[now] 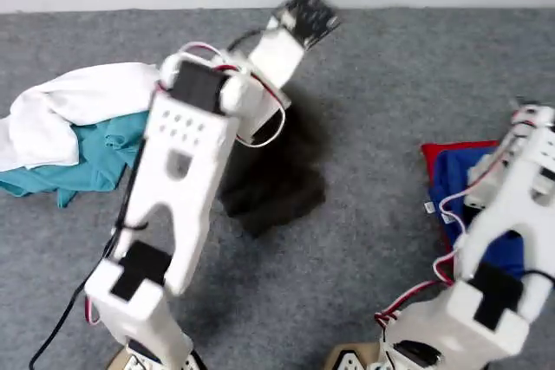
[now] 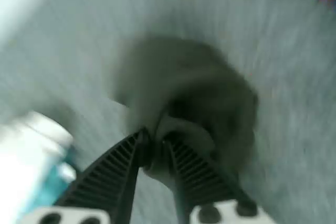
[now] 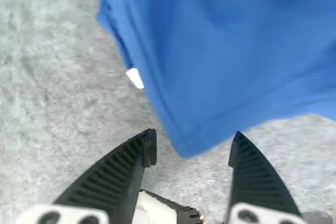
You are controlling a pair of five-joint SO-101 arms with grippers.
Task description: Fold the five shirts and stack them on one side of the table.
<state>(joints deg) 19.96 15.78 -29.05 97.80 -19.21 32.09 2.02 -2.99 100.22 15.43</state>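
The left gripper (image 2: 153, 141) has its jaws nearly together, pinching a small fold of the dark shirt (image 1: 279, 186), which hangs bunched above the middle of the table (image 1: 381, 75). So thin a pinch could slip free as the arm moves, or could catch only one layer and leave the cloth twisted rather than flat. The right gripper (image 3: 193, 141) hangs with jaws wide apart and empty just above a corner of the blue shirt (image 3: 226, 40), which lies on a red shirt (image 1: 436, 150). Lowering there could rumple that pair. The white shirt (image 1: 78, 101) and teal shirt (image 1: 95, 160) lie heaped together, unfolded.
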